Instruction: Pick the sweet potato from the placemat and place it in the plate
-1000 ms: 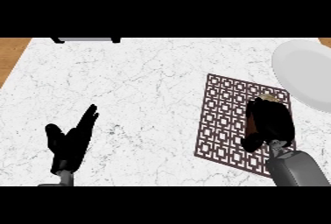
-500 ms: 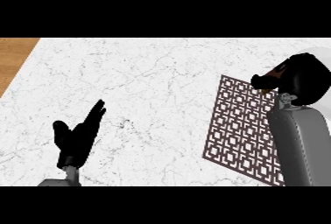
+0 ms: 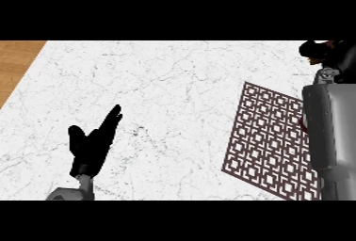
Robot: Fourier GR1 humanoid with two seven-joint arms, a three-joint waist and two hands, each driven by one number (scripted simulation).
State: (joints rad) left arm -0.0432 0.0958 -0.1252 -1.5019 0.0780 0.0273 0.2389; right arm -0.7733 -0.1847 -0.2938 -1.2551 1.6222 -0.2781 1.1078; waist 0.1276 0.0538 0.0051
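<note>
1. Black against the pale stone, your right hand (image 3: 325, 51) sits at the upper right corner of the head view, its fingers curled round something small.
2. Only a sliver of reddish-brown shows inside that curl; you can take it for the brown sweet potato (image 3: 317, 60), but the hand hides nearly all of it, so its shape and how it lies cannot be told.
3. Your right grey forearm (image 3: 328, 136) runs straight down from the hand to the lower edge, covering the right side of what lies beneath it.
4. Beneath and just left of that forearm you see the dark maroon lattice-patterned rectangular placemat (image 3: 268, 136), lying flat and skewed on the counter, its top corner at the upper left, pointing up. The hand is beyond the mat's upper edge, not over it.
5. No part of the plate shows in this view.
6. Well apart, at lower left, your left hand (image 3: 92, 143) rests with straight fingers pointing up and to the right, thumb apart, holding nothing.
7. Under everything you have the white marble counter with grey veining (image 3: 173, 84).
8. A strip of light brown wood (image 3: 17, 59) shows at the upper left corner, beyond the counter's edge.
</note>
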